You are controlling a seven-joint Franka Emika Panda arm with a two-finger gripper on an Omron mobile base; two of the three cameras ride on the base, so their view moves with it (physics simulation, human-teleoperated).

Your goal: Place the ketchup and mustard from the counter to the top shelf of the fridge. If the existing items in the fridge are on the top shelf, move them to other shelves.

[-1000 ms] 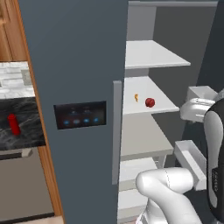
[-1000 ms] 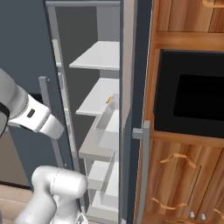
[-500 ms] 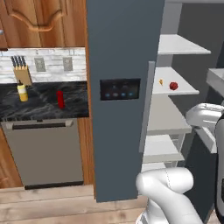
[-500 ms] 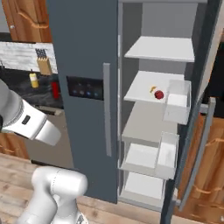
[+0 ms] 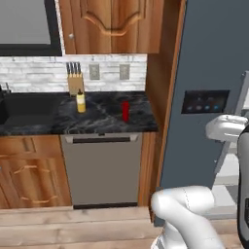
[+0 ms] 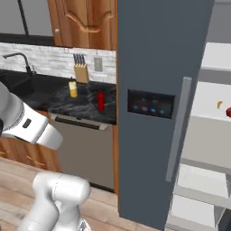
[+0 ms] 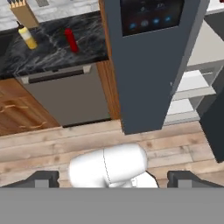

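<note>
The ketchup (image 5: 125, 111), a slim red bottle, stands upright on the black marble counter (image 5: 97, 121) near its right end. The stubby yellow mustard (image 5: 80, 102) stands to its left, in front of a knife block. Both also show in the right base view, ketchup (image 6: 100, 101) and mustard (image 6: 72, 88), and in the hand view, ketchup (image 7: 71, 40) and mustard (image 7: 29, 38). The fridge (image 6: 158, 90) stands right of the counter, its inside open at the far right. A red ball (image 6: 228, 112) and an orange piece (image 6: 219, 104) lie on a shelf below a higher one (image 6: 219, 56). My gripper (image 7: 113, 180) is open and empty, far from the bottles.
A knife block (image 5: 74, 82) stands against the tiled back wall. A grey dishwasher front (image 5: 102, 170) sits under the counter, with wooden cabinets (image 5: 112, 26) above. The fridge's bar handle (image 6: 178, 131) and lit panel (image 6: 151, 104) face me. Wooden floor (image 7: 52, 144) lies below.
The whole picture has swung left from the fridge's inside to the counter, so the cameras moved. The bottles and the fridge items have stayed put. The gripper remains open.
</note>
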